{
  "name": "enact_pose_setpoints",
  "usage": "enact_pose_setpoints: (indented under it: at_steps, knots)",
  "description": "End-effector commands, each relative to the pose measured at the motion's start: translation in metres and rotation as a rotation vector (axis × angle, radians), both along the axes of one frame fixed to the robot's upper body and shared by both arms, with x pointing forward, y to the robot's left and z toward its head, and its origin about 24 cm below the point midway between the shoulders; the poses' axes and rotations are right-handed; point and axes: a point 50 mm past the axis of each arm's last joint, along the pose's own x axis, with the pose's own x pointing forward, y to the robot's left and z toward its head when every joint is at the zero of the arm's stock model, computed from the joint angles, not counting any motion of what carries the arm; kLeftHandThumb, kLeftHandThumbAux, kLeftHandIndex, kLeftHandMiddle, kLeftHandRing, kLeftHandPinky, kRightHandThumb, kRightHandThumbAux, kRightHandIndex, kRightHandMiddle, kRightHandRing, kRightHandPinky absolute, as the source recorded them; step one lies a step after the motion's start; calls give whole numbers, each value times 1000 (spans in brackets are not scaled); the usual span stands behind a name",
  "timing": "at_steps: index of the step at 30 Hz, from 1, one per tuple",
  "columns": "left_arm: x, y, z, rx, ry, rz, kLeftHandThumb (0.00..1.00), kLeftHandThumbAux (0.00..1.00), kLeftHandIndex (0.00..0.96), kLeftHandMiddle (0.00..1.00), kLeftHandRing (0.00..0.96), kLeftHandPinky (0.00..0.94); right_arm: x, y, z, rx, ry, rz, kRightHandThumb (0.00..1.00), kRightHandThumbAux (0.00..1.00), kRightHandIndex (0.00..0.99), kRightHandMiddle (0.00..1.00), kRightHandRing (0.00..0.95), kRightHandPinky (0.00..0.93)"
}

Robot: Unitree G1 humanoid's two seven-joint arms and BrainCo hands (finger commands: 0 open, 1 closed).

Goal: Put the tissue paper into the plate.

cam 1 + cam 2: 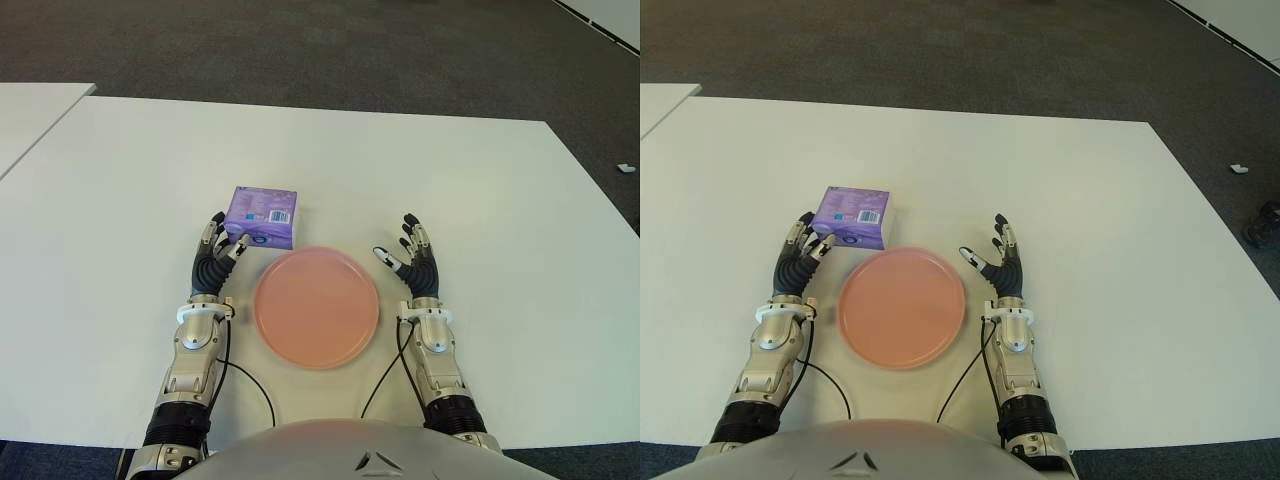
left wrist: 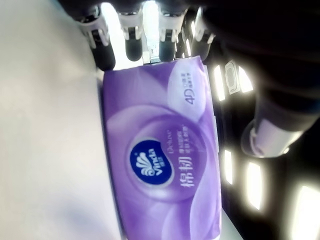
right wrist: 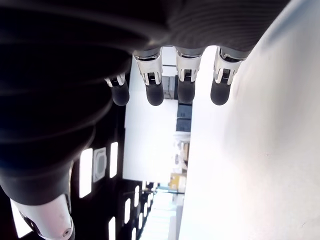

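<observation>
A purple tissue pack [image 1: 262, 216] lies on the white table [image 1: 480, 200], just behind the left rim of a round pink plate [image 1: 316, 306]. My left hand [image 1: 220, 246] is at the pack's near left corner, fingers spread, fingertips close to or touching it without closing round it. The left wrist view shows the pack [image 2: 162, 150] filling the space in front of the extended fingers [image 2: 132, 47]. My right hand [image 1: 412, 256] shows to the right of the plate, fingers straight and holding nothing.
A second white table [image 1: 30, 110] stands at the far left. Dark carpet [image 1: 320, 50] lies beyond the far table edge. A small white object [image 1: 626, 168] lies on the floor at the right. Cables [image 1: 250, 385] run from both wrists toward my body.
</observation>
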Motion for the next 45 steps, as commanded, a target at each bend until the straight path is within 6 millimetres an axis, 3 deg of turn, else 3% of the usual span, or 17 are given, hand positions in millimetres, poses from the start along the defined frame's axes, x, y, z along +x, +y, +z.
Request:
enact_pose_setpoints:
  at_steps: [1,28,31,34,36,45]
  knots:
    - [-8,0,-14,-2,88,-2,3,560,0,0,0,0,-26,-2,-37,12,211,-23,73,736,0,0,0,5]
    - [-7,4,-11,38,69,10,0,562,0,0,0,0,-25,0,-37,13,213,-18,59,738,0,0,0,0]
    - [6,22,14,142,-51,56,1,564,0,0,0,0,-23,-1,-38,15,218,-20,59,739,0,0,0,0]
    - [25,39,57,376,-244,74,18,566,0,0,0,0,-22,-1,-39,18,222,-18,61,740,0,0,0,1]
    - [31,45,74,495,-325,66,40,563,0,0,0,0,-21,0,-39,21,222,-14,63,741,0,0,0,4]
    - [56,52,117,825,-517,-26,159,500,0,0,0,0,-18,4,-39,29,215,4,56,742,0,0,0,3]
